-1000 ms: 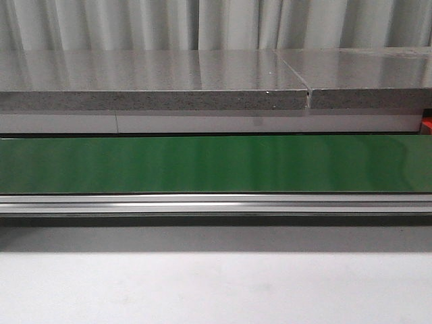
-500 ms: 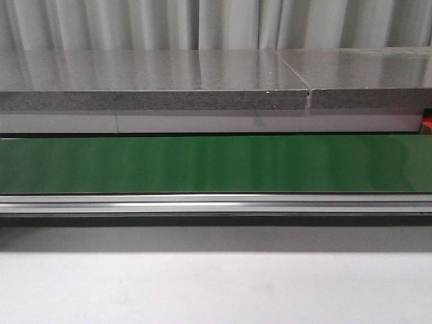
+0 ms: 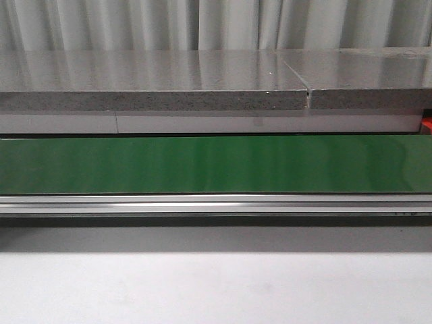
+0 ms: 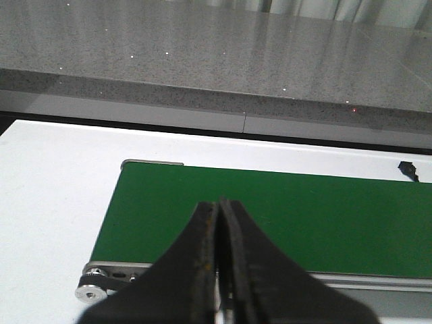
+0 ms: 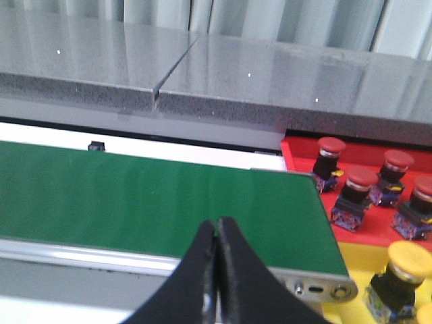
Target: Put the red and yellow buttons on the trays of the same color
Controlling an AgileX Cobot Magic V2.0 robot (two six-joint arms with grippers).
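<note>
In the right wrist view, several red buttons [image 5: 354,196] stand on a red tray [image 5: 378,233] beyond the belt's end. Beside it, a yellow button [image 5: 398,280] stands on a yellow tray [image 5: 351,307]. My right gripper [image 5: 217,226] is shut and empty, its tips over the near edge of the green conveyor belt [image 5: 155,199]. My left gripper [image 4: 219,204] is shut and empty over the other end of the belt [image 4: 304,219]. The front view shows the belt [image 3: 216,164] bare, with only a sliver of the red tray [image 3: 426,125] at the far right.
A grey stone-look counter [image 3: 155,84] runs behind the belt, with a seam [image 3: 307,94] right of centre. An aluminium rail [image 3: 216,202] edges the belt's near side. A belt roller [image 4: 91,291] shows at the left end. White table surface [image 3: 216,290] lies in front.
</note>
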